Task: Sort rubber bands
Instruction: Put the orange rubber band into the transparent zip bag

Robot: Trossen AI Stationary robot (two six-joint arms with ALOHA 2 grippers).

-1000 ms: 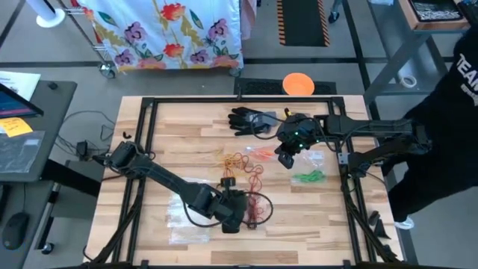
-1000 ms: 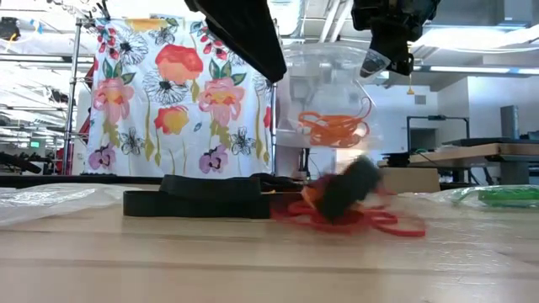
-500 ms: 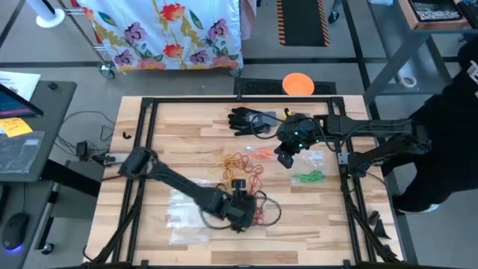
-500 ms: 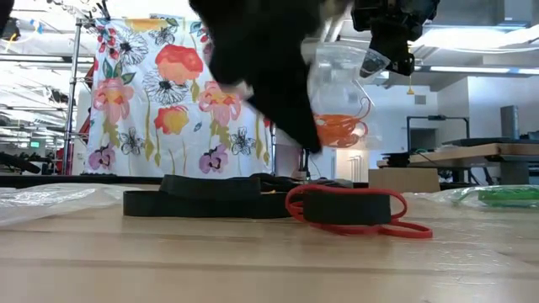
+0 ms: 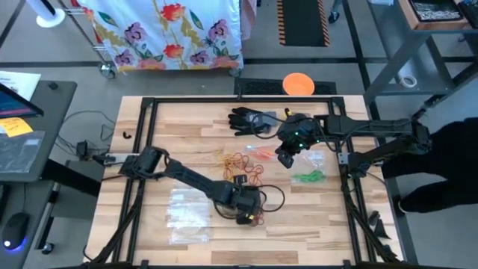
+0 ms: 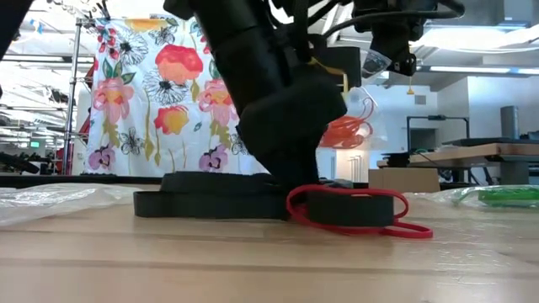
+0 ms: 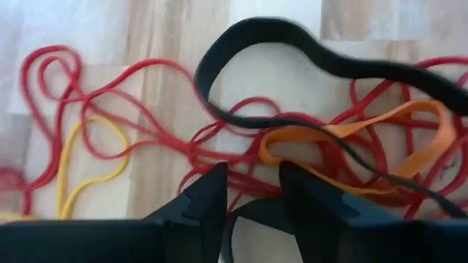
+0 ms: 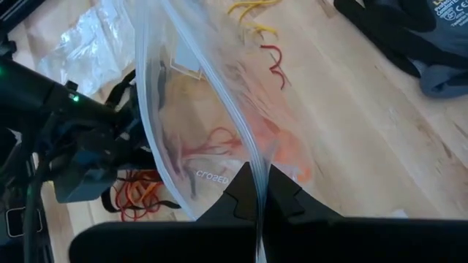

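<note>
The rubber bands lie in a loose tangle (image 5: 250,196) on the wooden table, near its middle: red (image 7: 110,80), orange (image 7: 365,139), yellow (image 7: 80,168) and a wide black one (image 7: 292,44). My left gripper (image 7: 252,175) is open and low over this tangle (image 5: 252,213), fingers pointing down. A black band and a few red ones lie between its fingers. Farther back and to the right, my right gripper (image 5: 287,153) is raised and shut on a clear plastic bag (image 6: 337,93). The bag holds orange bands (image 6: 344,130). My left gripper has its fingertips (image 7: 212,186) down at the red bands of the tangle, coming from above at a slant; whether they touch a band I cannot tell. My right gripper pinches the clear bag's upper edge (image 8: 252,157) between its two fingers, pointing down at a slant. The bag hangs below the fingers, clear of the table, with its orange bands in its bottom.
A black glove (image 5: 250,119) lies at the table's far side. Green bands in a clear bag (image 5: 308,177) lie at the right, and flat clear bags (image 5: 187,217) at the front left. More loose bands (image 5: 239,159) lie mid-table. A person (image 5: 448,164) stands beyond the right edge.
My left gripper has come down onto the tangle of bands and shifted a little toward the table's right edge. In the low view a black band ringed by a red one, blurred a second ago, now lies still on the table.
</note>
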